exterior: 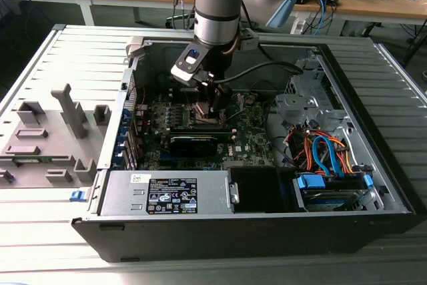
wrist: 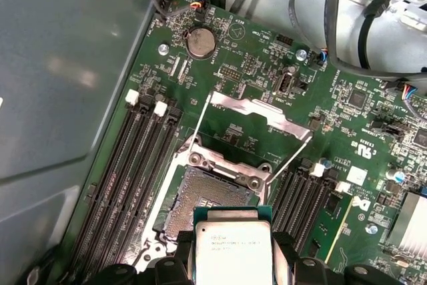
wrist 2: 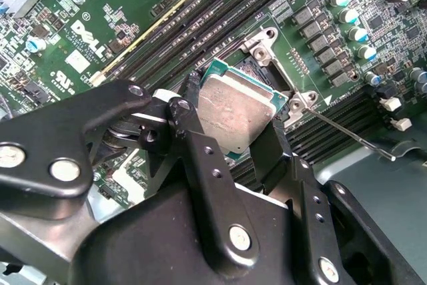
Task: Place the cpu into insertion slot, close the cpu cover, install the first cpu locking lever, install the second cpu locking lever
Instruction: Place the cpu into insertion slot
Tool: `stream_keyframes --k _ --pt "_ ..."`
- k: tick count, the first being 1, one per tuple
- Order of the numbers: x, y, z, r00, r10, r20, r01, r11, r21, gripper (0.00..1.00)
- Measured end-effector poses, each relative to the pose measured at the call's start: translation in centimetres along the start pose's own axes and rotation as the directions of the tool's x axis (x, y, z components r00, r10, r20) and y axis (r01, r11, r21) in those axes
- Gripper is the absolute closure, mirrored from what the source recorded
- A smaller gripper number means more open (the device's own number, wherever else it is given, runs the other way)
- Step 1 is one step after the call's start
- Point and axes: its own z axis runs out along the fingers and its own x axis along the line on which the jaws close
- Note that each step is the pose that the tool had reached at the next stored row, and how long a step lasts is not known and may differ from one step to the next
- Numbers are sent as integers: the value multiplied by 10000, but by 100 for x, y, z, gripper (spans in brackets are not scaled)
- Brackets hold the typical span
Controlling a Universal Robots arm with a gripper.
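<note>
Second wrist view: pinching the cpu (wrist 2: pixel 237 115) by two opposite edges with the gripper (wrist 2: pixel 230 131). Holding it close over the insertion slot (wrist: pixel 203 195), not seated. Leaving the cpu cover (wrist: pixel 260 110) flipped open just beside the slot. Reaching down inside the computer case (exterior: pixel 267 231), left of the coloured cables (exterior: pixel 323 151).

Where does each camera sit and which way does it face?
Exterior view: off the arm, raised outside the black computer case, looking down into it; shows the grey arm and its tool over the green motherboard.
Second wrist view: on the wrist, looking along the black tool fingers at the small flat square silver-topped cpu they grip.
First wrist view: on the wrist, facing the square brown-centred insertion slot and raised silver-frame cpu cover; tool tips show.
Shared: both wrist views show the gripped cpu.
</note>
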Motion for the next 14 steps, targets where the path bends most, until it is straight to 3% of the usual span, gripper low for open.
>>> stream_keyframes --k 14 --pt "0 0 0 9993 377 -18 -377 9993 19 45"
